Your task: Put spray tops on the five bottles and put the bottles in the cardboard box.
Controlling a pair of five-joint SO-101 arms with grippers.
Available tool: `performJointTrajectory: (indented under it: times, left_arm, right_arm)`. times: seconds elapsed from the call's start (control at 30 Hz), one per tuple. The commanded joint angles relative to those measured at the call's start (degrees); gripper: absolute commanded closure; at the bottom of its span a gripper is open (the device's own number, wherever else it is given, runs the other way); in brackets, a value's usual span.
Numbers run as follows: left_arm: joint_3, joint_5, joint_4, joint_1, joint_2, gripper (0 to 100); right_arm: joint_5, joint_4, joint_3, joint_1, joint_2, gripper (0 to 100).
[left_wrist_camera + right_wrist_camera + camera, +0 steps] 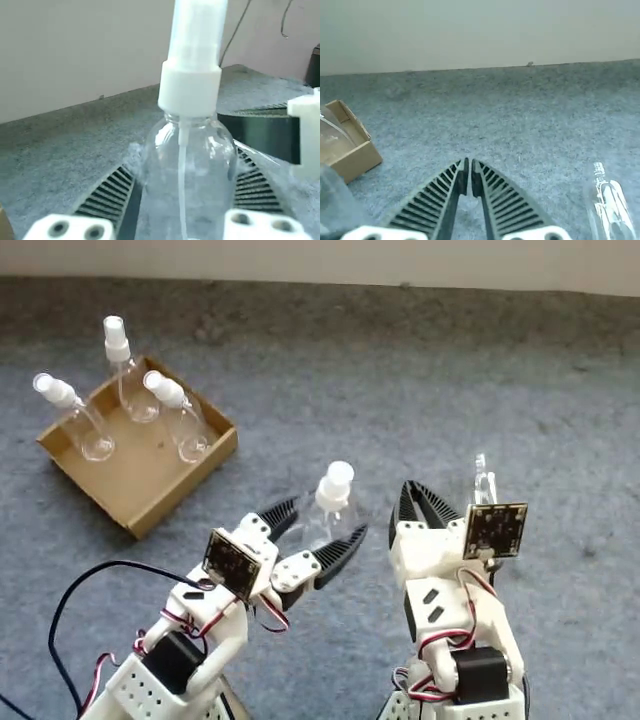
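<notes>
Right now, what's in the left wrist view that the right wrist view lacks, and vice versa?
Left wrist, not right: a spray top seated on the capped bottle, dip tube inside.
Right wrist, not left: an uncapped bottle.
Both: the right gripper, shut, the grey carpet and the pale wall.

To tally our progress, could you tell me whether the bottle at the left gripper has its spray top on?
On: a white spray top sits on the neck of the bottle, dip tube running down inside.
</notes>
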Motion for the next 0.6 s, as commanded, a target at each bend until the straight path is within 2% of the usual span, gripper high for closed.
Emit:
performJointTrajectory:
  times: [0.0,0.07,0.23,0.33,0.57]
  left_arm:
    - [-3.8,-0.7,-7.5,-5.6,-0.4,86]
    - [-4.0,-2.0,-10.5,-6.5,-0.1,86]
    - [-4.3,-12.9,-13.6,-6.4,0.1,86]
    - [-4.5,-13.5,-13.5,-6.8,0.1,86]
    - [-10.9,-13.5,-13.3,-6.8,0.5,86]
  right_arm:
    - [0.4,-4.2,2.5,-0.3,-0.5,99.0]
    - [0.4,-5.8,4.7,-2.4,-0.5,99.0]
    - [0.4,-8.1,8.7,-10.3,-0.5,99.0]
    - [0.4,-9.5,9.7,-13.0,-0.5,99.0]
    - [0.8,-9.8,11.8,-13.4,-0.6,99.0]
